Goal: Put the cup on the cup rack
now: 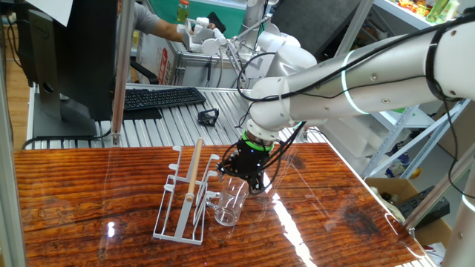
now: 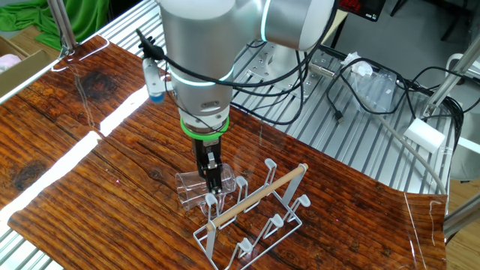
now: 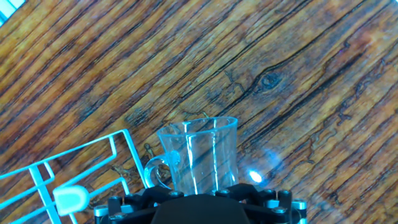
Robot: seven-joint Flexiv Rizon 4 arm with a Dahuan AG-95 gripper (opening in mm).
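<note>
Hand view, one clear cup [image 3: 199, 155] below the open hand [image 3: 202, 199], one white cup rack [image 3: 81, 171] just beside, wooden table [image 3: 298, 74]

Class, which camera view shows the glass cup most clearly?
The hand view: the cup fills the middle, handle and rim plain against the wood. One fixed view shows it faintly beside the rack; in the other fixed view the gripper partly hides it.

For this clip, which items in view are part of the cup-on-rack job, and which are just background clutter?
Part of the job:
- the cup, clear glass, below the open tool
- the cup rack, white wire with a wooden rod, on the table right beside the cup

Just lying about:
- black keyboard on the metal bench behind
- small black clip-like item near it
- green bottle at the back
</note>
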